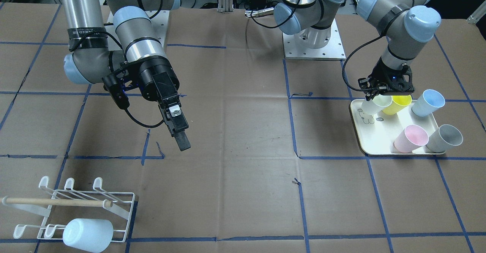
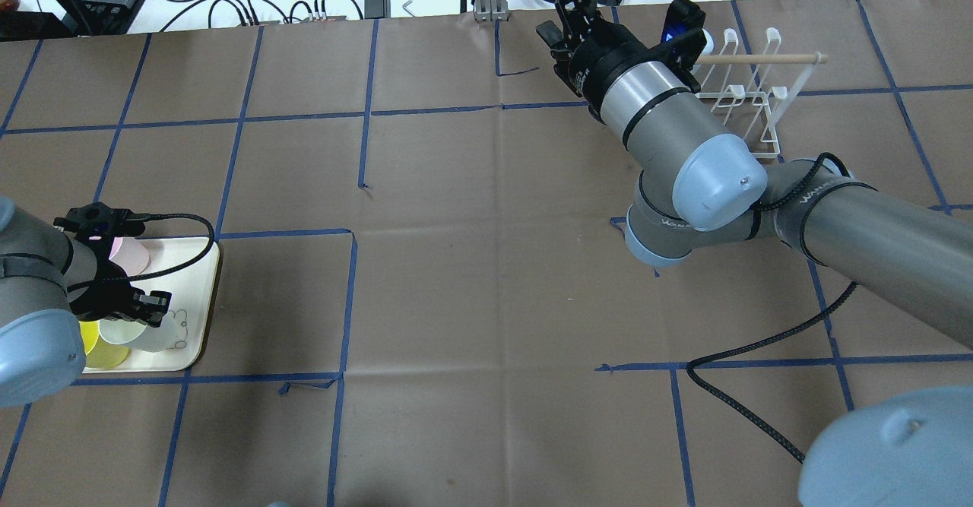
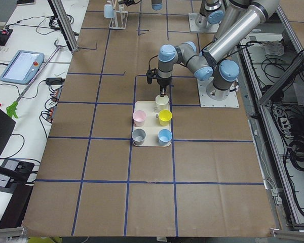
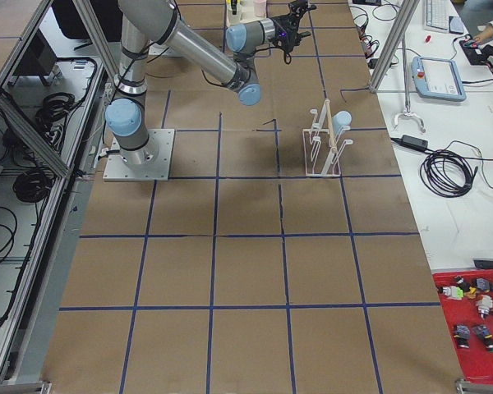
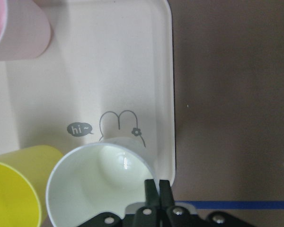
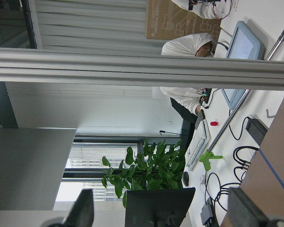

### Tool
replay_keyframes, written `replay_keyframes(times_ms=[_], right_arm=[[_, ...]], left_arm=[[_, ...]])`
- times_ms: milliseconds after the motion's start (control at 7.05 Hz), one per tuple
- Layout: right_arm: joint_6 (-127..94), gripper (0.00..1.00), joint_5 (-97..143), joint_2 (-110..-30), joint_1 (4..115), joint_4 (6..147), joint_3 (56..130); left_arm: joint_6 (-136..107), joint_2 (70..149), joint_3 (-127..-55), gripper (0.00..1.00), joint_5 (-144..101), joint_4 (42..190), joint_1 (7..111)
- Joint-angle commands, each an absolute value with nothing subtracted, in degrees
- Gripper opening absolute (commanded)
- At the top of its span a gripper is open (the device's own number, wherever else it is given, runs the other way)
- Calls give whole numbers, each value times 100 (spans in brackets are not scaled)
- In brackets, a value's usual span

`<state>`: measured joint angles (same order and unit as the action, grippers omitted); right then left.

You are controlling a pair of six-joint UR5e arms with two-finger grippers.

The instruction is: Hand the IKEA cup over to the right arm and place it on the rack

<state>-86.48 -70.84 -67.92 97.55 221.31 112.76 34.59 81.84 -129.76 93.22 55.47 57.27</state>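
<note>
My left gripper (image 1: 372, 96) is over the back corner of the cream bear tray (image 1: 364, 146). In the left wrist view it (image 5: 157, 188) is shut on the rim of a pale white cup (image 5: 99, 184), which still stands upright on the tray. My right gripper (image 1: 183, 142) hangs empty above the table's middle-left in the front-facing view, pointing sideways. Its fingers (image 6: 83, 210) stand wide apart in the right wrist view. The white wire rack (image 1: 76, 203) sits at the near left corner of that view, with a pale blue cup (image 1: 88, 234) on a peg.
Yellow (image 1: 396, 104), blue (image 1: 428, 102), pink (image 1: 411, 138) and grey (image 1: 444, 138) cups stand upright on the tray close to the white one. The rack's wooden dowel (image 1: 57, 202) sticks out sideways. Both arm bases stand at the table's far edge.
</note>
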Motion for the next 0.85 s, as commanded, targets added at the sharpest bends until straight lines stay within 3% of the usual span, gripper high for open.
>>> replay_keyframes(times_ms=[0, 425, 709], right_arm=[[-8648, 100, -7084, -6794, 9747, 22131, 11268], [-8648, 100, -7084, -6777, 9756, 22131, 11276], [-8648, 100, -7084, -6768, 9756, 22131, 11285]], left_arm=[[3280, 8059, -11514, 0, 9203, 7276, 5800], [3339, 8567, -9760, 0, 8710, 8235, 6186], [3488, 8605, -9563, 0, 7443, 8035, 6275]])
